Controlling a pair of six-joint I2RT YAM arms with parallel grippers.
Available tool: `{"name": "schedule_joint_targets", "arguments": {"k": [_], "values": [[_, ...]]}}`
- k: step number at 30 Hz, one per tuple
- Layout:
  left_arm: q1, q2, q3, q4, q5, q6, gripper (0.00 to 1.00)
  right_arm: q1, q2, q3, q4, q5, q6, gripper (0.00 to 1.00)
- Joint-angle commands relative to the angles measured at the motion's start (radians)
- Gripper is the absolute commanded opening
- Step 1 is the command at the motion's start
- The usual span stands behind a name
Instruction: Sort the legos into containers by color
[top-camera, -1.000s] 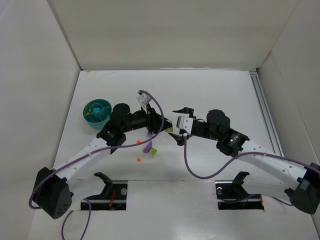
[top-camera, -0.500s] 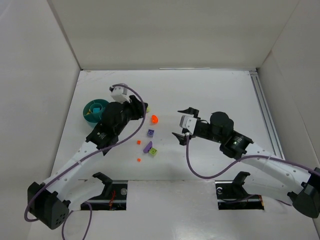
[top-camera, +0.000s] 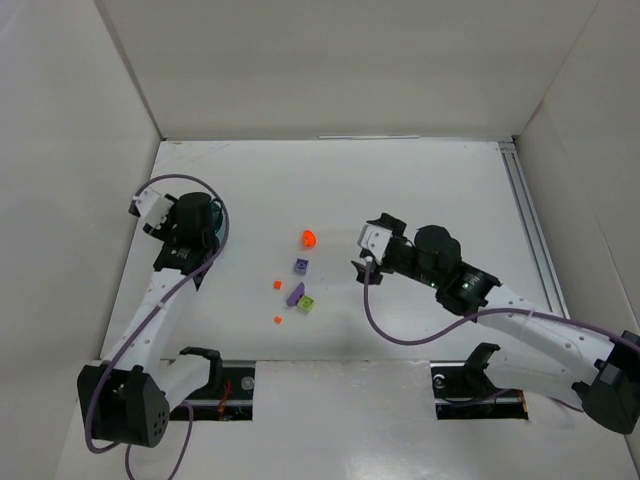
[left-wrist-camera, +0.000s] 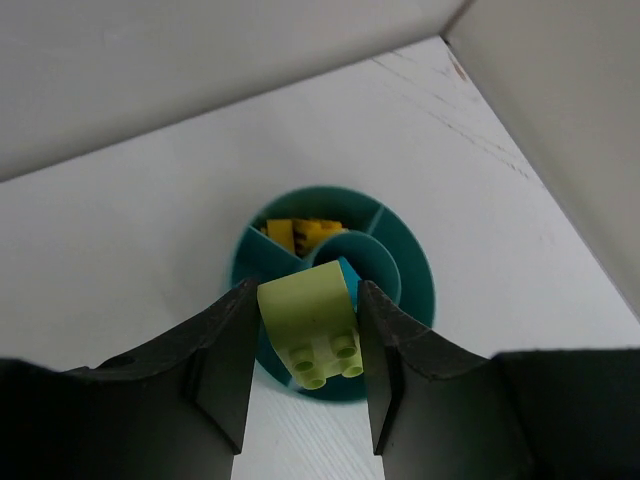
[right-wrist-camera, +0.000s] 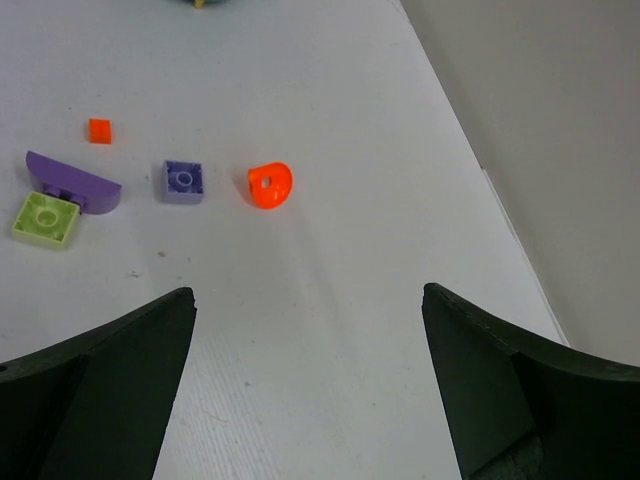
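White table: left pincer clamps lime brick over teal tub; right pincer spread wide, holding nothing.

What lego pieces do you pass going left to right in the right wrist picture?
lime green square brick → purple wedge-like piece → tiny orange bit → purple square brick → orange round piece

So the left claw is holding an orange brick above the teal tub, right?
Not quite: the brick is lime green, not orange. The left claw is holding a lime green brick above the teal tub, as the left wrist view shows.
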Motion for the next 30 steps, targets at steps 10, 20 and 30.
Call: {"name": "schedule_joint_targets", "arguments": {"k": [10,20,30], "values": [[0.143,-0.008,-0.152,0.395,0.028,0.18,0.0,-0.162,0.045,0.011,0.009,-0.148,0.017,0.99],[0.17,0.196,-0.115,0.439,0.062,0.171,0.0,-0.222,0.084,0.011,0.019,-0.233,-0.002,0.99],[0.179,0.238,-0.097,0.465,0.096,0.174,0.0,-0.262,0.102,0.011,0.019,-0.27,-0.002,0.99]]}}
